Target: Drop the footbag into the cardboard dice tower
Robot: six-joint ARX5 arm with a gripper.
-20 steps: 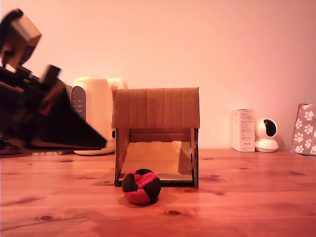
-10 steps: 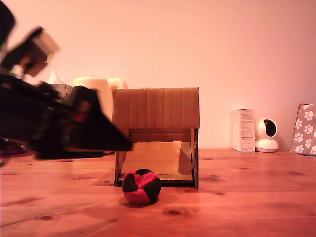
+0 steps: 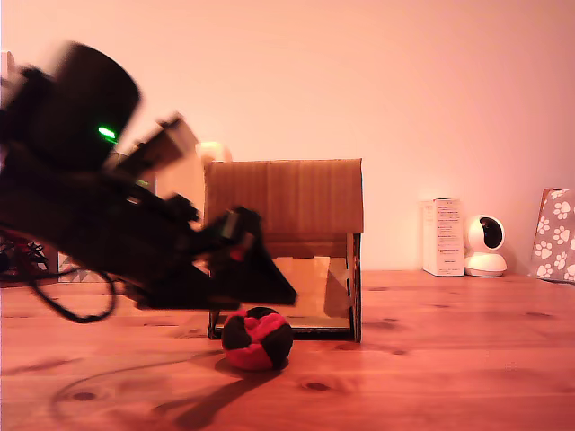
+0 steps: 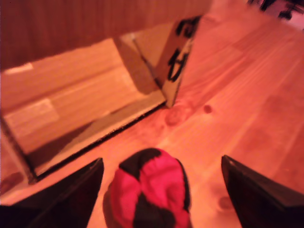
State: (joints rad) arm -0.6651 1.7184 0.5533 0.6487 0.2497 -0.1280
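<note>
While I watched the wrist view, my tool (image 4: 161, 190) hung spread wide, one finger (image 4: 61, 199) on each side of the footbag (image 4: 149, 187) without touching it. That red-and-black footbag sat on the wooden counter (image 3: 449, 359), just in front of the cardboard dice tower's (image 3: 284, 197) lower opening and sloped ramp (image 4: 80, 114).

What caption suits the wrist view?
Open gripper straddles the footbag before the cardboard dice tower.

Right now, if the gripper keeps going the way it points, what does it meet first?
Most likely the footbag: in the wrist view it sits between the open gripper fingers, ahead of the cardboard dice tower. Exact depth is unclear.
</note>
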